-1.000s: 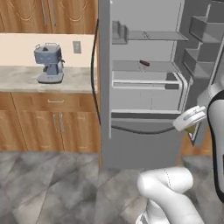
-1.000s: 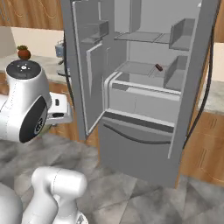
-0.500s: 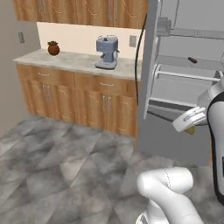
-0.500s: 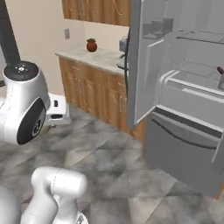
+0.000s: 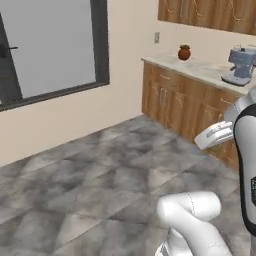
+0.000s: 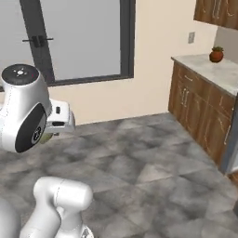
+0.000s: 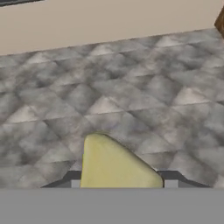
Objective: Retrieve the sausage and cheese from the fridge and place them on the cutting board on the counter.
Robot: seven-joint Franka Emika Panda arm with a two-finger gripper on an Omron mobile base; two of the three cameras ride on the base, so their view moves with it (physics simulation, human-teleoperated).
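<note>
Grey marble-patterned floor tiles [image 5: 90, 185] take up most of both base views, with a large dark-framed window [image 6: 79, 37] in the beige wall beyond. Wooden cabinets under the veined counter [image 5: 200, 70] run along the right; on that counter stand a small brown pot [image 5: 184, 52] and a grey-blue coffee machine [image 5: 241, 66]. No cutting board can be made out on the stretch of counter in view.

Gripper [image 7: 120, 181]: fingertips at the bottom of the hand view are closed on the cheese [image 7: 116, 166], a pale yellow wedge that hangs over bare floor, clear of any surface.

Progress, as judged: cheese is out of the fridge and in transit, not yet placed. Remaining: reach the cutting board, set the cheese down, then fetch the sausage as well. Sausage status cannot be told from these views.
</note>
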